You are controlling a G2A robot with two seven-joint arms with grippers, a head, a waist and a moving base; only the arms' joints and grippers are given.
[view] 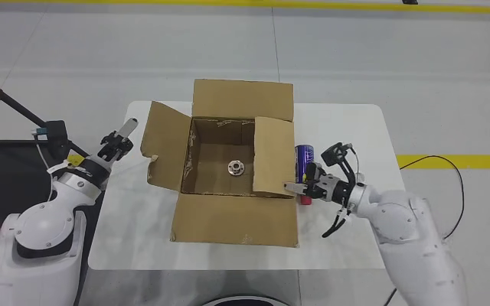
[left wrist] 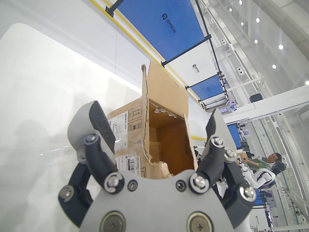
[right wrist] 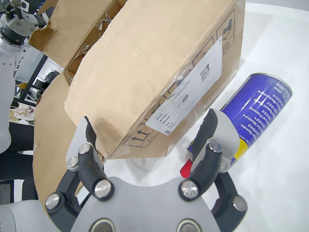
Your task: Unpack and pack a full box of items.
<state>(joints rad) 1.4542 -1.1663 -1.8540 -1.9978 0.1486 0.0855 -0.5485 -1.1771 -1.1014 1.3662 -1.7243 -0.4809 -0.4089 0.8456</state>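
An open cardboard box (view: 230, 222) stands mid-table with three flaps spread and the right one folded in over part of the opening; a small round metal part (view: 236, 166) lies on its floor. A blue spray can (view: 305, 156) with a red cap lies on the table against the box's right side. My right gripper (view: 300, 188) is open at the near corner of the right flap (view: 273, 157). In the right wrist view that flap corner (right wrist: 108, 146) touches one finger (right wrist: 89, 131), and the can (right wrist: 260, 105) lies just outside the other. My left gripper (view: 119, 141) hovers open off the box's left flap, facing the box (left wrist: 166, 126), with nothing between its fingers (left wrist: 101, 124).
The white table (view: 344, 229) has rounded corners, and its edges lie close to both arms. A black stand (view: 31, 118) and cable sit beyond its left edge. The left flap (view: 164, 149) juts toward my left gripper.
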